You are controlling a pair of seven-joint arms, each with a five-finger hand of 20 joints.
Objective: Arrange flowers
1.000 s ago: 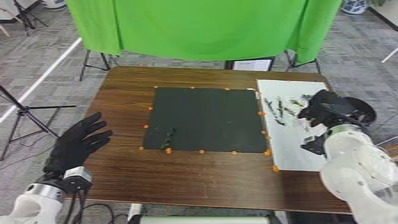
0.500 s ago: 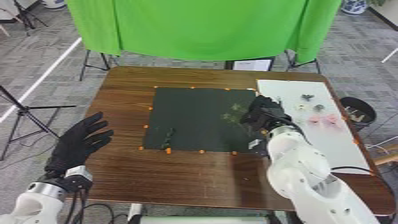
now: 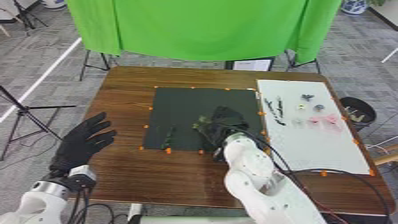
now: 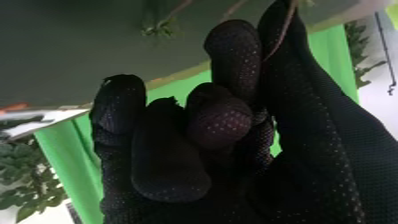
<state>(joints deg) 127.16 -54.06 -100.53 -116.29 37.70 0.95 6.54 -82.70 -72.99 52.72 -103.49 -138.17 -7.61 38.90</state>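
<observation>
Head view: we find the right hand [image 3: 222,124] above the black mat [image 3: 200,97], over its right half. A pale green leafy sprig [image 3: 202,121] shows at the hand's left side, its leafy part toward the middle of the mat; we cannot tell its full axis here. A narrow dark green sprig [image 3: 167,138] lies on the mat's near left part, long axis near to far, far end leaning slightly right. We note dark slender stems [image 3: 281,111] on the white board [image 3: 311,150], long axes roughly near to far. The left hand [image 3: 80,143] is by the table's left edge, fingers spread.

Right wrist view: we record the right hand [image 4: 262,55] pinching a thin reddish-brown stem [image 4: 285,25] between thumb and finger, the other fingers bent. The stem's long axis runs aslant across the thumb.
</observation>
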